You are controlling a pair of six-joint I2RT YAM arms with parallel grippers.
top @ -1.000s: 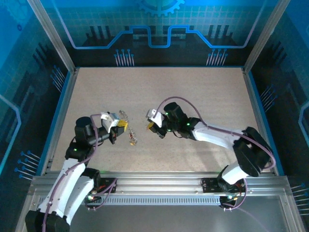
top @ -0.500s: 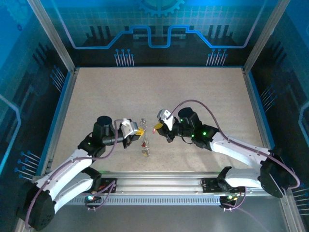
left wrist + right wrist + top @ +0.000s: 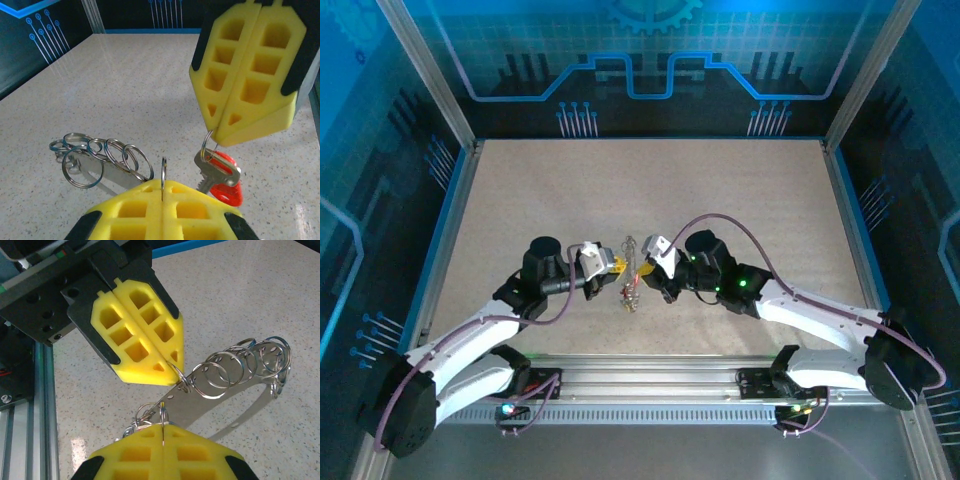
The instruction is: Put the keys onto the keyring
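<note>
Keyring (image 3: 163, 171) sits edge-on in the clamped left gripper (image 3: 162, 189), well above the table. Just beside it, the right gripper (image 3: 218, 141) pinches the red-headed key (image 3: 216, 169) by its small loop. Line up loop against ring edge, then feed slowly without twisting.

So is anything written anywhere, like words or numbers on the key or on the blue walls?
No text can be read anywhere.
The key with the red head: any stamp is too small to make out.
The keyring: bare metal, no marks that I can see.
The blue walls: only line patterns and a gear shape, no letters or numbers.
</note>
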